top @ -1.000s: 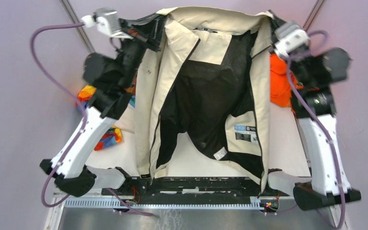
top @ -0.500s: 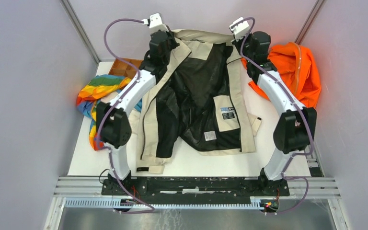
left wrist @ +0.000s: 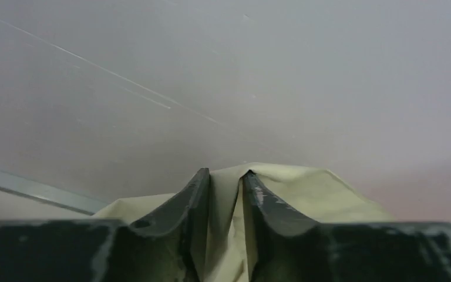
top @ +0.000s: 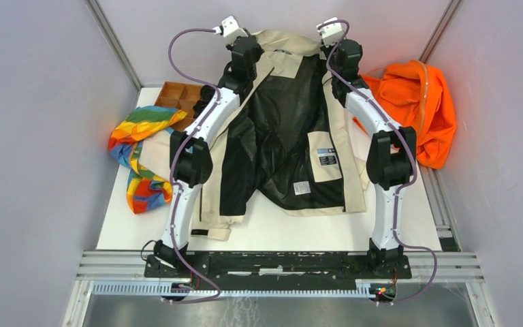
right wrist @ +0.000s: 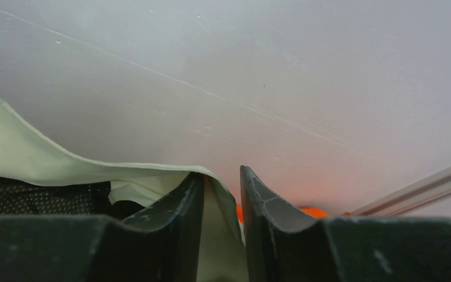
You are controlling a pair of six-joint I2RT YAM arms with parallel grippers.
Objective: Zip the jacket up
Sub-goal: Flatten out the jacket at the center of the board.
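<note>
Top external view: jacket [top: 282, 136], aloft a second ago, now lies open, lining-up, on table [top: 279, 228], collar still raised above table; left gripper [left wrist: 226, 176] barely parted around collar cloth, hold uncertain, right gripper [right wrist: 222, 173] parted with slack; not yet flat, zipper halves unjoined.

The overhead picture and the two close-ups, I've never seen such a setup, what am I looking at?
The left arm and right arm are white robot arms bolted at the near edge of a table. The overhead picture comes from a fixed camera above them; each close-up comes from a wrist camera looking past that hand's fingers. A cream jacket with black lining lies open, unzipped, between an orange garment on the right and a rainbow cloth and brown tray on the left. Both arms reach to its collar. The left hand and right hand each have cream cloth between their fingers; gripped or loose, I cannot tell.
</note>
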